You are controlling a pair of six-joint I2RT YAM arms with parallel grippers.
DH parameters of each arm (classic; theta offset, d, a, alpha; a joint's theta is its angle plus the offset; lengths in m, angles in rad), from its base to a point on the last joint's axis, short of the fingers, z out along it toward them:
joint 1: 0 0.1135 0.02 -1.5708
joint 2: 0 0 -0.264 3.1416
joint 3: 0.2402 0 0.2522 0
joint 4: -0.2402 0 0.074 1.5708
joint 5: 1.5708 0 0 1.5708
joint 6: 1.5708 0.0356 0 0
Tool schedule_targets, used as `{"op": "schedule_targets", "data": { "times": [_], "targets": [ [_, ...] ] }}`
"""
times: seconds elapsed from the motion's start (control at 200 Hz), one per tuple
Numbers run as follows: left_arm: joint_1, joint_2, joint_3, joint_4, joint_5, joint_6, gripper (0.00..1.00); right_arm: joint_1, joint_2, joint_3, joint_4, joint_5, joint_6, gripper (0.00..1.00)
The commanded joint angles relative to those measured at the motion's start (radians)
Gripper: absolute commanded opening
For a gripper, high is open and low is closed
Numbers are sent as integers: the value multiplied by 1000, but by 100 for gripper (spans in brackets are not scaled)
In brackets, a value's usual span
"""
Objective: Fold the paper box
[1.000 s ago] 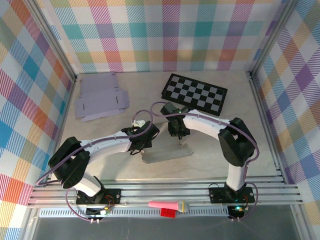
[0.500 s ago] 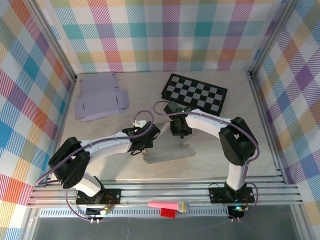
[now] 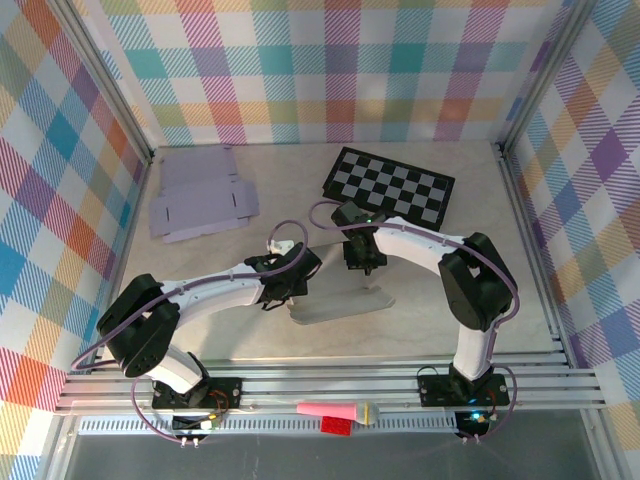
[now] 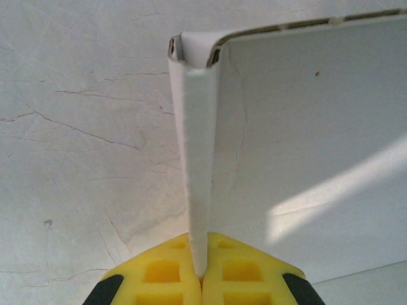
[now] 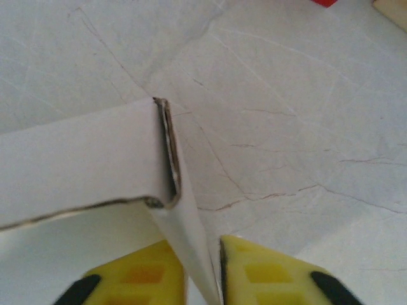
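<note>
Between the pressed-together jaws of the left gripper point(image 4: 202, 272) there's a thin upright flap point(image 4: 196, 159) of the paper box point(image 4: 311, 146), so that end is pinched tight. Just past the jaws the flap runs up to a corner where it meets the long side wall, and that corner looks properly creased and doubled over. Over on the other arm, the right gripper point(image 5: 202, 270) has a slanted end flap point(image 5: 187, 248) running down between its jaws, with the yellow pads still a little apart and closing around it. To me that reads as a pinch about to happen, not yet a squeeze like the left one. Just beyond those jaws the wall edge curls round into a second folded corner. From above, the box lies on the table point(image 3: 200, 330) stretched between the two sets of jaws, with each gripper on one end of it. My take on progress: somewhere in the middle. One long wall is up and both end corners have been started, but the big panel looks pretty flat and open, and I can't see a finished box shape anywhere. So I reckon the remaining walls, the tucking-in and any lid closing are all left to do. Well away from both jaws, off to the far side, there's a checkerboard point(image 3: 390, 187) and some flat box blanks point(image 3: 200, 200) that aren't part of this fold.
</note>
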Motion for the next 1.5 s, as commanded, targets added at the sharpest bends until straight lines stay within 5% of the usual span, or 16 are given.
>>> {"op": "schedule_targets", "data": {
  "times": [0.0,0.07,0.34,0.515,0.83,0.965,1.065,1.495],
  "targets": [
    [-16,-7,20,-11,-2,14,0,-6,34,33,-47,88,6,12],
    [-17,-9,20,-11,-4,14,0,10,44,56,-105,169,51,0],
    [-21,-13,17,9,-6,12,0,118,127,201,-401,367,268,0],
    [-22,-27,-2,31,-7,0,0,173,212,306,-520,381,353,0],
    [-22,-48,-22,25,-14,-14,0,177,88,190,-309,289,272,0],
    [-5,-70,-45,61,12,3,22,177,29,105,-236,282,245,0],
    [19,-83,-60,116,60,28,28,177,20,86,-234,274,247,0],
    [144,-98,-39,45,167,111,32,177,19,83,-235,258,239,0]
  ]
}}
